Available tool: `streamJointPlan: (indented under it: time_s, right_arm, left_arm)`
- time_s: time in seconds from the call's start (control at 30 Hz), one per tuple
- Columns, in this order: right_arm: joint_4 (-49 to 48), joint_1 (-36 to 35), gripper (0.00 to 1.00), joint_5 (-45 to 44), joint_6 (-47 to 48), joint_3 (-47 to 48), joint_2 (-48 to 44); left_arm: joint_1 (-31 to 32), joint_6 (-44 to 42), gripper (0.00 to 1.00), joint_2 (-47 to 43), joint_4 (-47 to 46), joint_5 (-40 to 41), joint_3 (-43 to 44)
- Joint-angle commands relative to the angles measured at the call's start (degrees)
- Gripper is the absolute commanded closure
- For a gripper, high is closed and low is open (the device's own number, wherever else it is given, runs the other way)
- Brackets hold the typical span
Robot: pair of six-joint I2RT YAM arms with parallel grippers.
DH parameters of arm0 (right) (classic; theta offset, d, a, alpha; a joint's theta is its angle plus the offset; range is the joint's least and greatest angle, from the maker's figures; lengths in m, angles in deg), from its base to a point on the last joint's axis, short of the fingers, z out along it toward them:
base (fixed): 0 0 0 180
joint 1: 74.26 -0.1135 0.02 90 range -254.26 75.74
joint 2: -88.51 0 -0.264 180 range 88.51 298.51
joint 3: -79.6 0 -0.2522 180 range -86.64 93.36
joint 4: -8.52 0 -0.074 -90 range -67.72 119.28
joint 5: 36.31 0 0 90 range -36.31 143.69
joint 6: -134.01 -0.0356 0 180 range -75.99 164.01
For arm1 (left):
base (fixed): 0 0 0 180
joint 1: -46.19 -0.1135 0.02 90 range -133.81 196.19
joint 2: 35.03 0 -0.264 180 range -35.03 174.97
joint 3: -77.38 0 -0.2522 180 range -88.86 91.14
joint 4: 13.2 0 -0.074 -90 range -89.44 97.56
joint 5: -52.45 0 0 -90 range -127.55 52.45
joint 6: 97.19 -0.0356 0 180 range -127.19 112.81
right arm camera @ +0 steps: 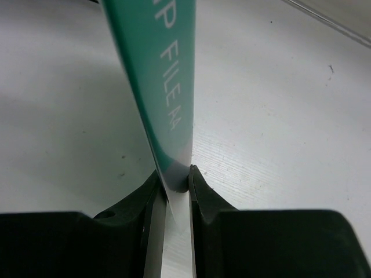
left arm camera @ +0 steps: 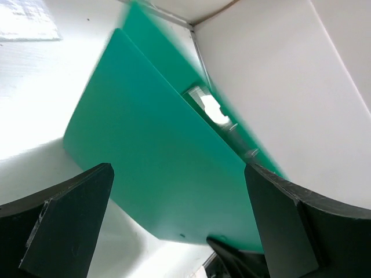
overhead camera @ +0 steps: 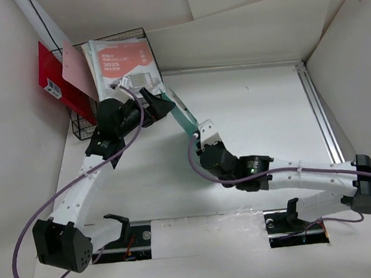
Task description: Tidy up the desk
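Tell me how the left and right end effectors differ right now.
The left end effector stands wide open; the right end effector is pinched shut. The left end effector grips nothing; the right end effector clamps the green folder by its edge. Both are black, two-fingered, and face that folder.

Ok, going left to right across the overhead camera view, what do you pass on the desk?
red folder → booklet in the wire basket → green file → right end effector clamped on the file's end → metal rail. The left end effector overlaps the file, so it is left out.
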Motion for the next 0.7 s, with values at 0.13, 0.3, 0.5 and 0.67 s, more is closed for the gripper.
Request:
streamJointPlan:
  time_s: [0.13,0.3,0.5,0.67]
  right_arm:
    - [2.5,-4.0,1.00,-5.7,-4.6,-3.1,2.3]
    - [1.8,-7.5,1.00,-8.1,-6.6,-4.1,4.3]
    - [0.4,-8.6,1.00,-11.6,-6.3,-4.7,6.0]
    - [-3.3,-10.0,1.00,-13.2,-4.0,-3.6,6.7]
  left_arm:
    - [5.5,-1.6,0.03,1.8,-0.6,3.2,4.5]
    - [5.5,-0.9,0.03,2.5,-0.2,5.2,3.8]
    - [5.5,-4.1,0.15,5.1,7.4,8.0,7.1]
    - [5.5,-5.3,0.12,7.7,11.1,9.9,9.6]
